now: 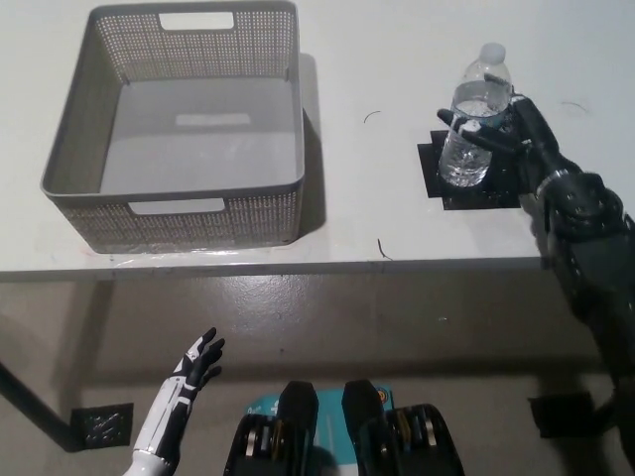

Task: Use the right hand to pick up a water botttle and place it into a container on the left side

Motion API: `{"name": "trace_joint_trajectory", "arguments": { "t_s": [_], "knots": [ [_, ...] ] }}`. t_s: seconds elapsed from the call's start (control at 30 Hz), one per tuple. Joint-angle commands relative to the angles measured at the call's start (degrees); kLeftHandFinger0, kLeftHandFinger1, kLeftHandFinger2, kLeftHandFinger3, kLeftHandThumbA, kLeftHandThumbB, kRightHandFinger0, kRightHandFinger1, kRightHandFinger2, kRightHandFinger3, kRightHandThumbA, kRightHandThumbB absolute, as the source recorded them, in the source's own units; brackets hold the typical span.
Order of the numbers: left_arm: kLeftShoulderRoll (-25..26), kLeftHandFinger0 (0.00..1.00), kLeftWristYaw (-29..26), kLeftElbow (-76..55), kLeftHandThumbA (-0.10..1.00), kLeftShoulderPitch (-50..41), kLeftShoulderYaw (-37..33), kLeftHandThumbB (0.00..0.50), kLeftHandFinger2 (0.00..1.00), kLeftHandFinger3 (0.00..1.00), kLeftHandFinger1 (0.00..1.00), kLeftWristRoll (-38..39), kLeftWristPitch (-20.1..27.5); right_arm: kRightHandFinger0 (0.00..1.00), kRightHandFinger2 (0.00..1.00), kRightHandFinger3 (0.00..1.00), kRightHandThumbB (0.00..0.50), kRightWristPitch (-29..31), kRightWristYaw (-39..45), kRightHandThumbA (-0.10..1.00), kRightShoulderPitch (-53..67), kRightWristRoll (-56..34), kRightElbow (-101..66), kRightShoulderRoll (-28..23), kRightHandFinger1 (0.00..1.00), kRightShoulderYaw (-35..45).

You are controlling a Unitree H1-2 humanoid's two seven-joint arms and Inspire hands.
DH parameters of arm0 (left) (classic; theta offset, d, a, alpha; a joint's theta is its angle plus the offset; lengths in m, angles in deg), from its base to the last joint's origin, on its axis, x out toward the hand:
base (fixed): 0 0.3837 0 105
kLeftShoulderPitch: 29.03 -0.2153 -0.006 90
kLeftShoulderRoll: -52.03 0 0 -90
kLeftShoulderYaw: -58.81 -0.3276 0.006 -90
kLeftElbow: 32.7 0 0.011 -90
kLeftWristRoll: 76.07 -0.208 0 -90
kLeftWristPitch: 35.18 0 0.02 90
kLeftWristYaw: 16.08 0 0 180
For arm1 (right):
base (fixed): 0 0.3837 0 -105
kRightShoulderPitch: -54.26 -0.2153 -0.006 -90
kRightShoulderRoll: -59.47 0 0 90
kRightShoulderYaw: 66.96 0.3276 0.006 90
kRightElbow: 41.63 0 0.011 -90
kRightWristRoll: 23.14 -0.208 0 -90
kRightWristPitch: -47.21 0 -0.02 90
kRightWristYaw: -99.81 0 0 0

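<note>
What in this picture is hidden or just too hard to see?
Head view only:
- Far side of the water bottle: hidden behind the bottle itself, so how far the right robot hand reaches around it is unclear.
- Black mat: partly covered by bottle and hand.
- Left robot hand: small, its arm cut off by the bottom edge.

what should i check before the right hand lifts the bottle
1. Right hand wrapped around the water bottle: not yet, still open, thumb across its front at label height.
2. Grip firm enough to lift: cannot tell, contact pressure does not show.
3. Bottle upright with cap on, standing on the black mat: ok.
4. Grey basket open and nothing inside it: ok.
5. Table stretch between bottle and basket free of objects: ok, only small marks.
6. Left hand out of the way: ok, open, low at the lower left below the table edge.
</note>
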State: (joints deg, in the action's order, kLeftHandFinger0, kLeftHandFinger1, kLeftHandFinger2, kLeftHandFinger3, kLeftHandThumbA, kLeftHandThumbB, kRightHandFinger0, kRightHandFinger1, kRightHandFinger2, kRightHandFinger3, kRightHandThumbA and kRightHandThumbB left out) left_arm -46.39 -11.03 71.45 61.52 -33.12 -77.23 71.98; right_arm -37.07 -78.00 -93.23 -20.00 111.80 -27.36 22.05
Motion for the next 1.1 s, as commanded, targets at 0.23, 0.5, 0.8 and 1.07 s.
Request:
{"name": "trace_joint_trajectory", "arguments": {
  "t_s": [0.23,0.5,0.8,1.07],
  "knots": [
    [0.57,1.0,0.87,-1.8,1.0,1.3,0.11,0.378,1.0,1.0,1.0,0.5,1.09,0.01,0.47,0.26,0.27,2.17,-8.88,-0.03,-12.82,4.89,12.18,3.15,0.25,-5.51],
    [1.02,1.0,1.45,-1.38,1.0,1.15,0.22,0.373,1.0,1.0,1.0,1.15,1.7,0.02,0.73,0.73,0.116,5.51,-13.51,-0.1,-12.46,3.3,10.3,3.81,0.41,-3.76],
    [0.9,1.0,1.24,-0.69,1.0,1.36,-0.12,0.386,1.0,1.0,1.0,0.66,1.89,0.0,0.81,0.83,0.112,8.24,-12.2,-0.1,-14.31,3.96,-4.28,6.45,0.42,-3.5],
    [0.8,1.0,0.22,0.34,1.0,1.8,-0.17,0.383,1.0,1.0,1.0,-0.87,3.03,0.02,0.87,0.88,0.113,8.7,-14.85,-0.1,-15.77,9.46,-13.54,11.76,0.47,-8.16]
  ]
}}
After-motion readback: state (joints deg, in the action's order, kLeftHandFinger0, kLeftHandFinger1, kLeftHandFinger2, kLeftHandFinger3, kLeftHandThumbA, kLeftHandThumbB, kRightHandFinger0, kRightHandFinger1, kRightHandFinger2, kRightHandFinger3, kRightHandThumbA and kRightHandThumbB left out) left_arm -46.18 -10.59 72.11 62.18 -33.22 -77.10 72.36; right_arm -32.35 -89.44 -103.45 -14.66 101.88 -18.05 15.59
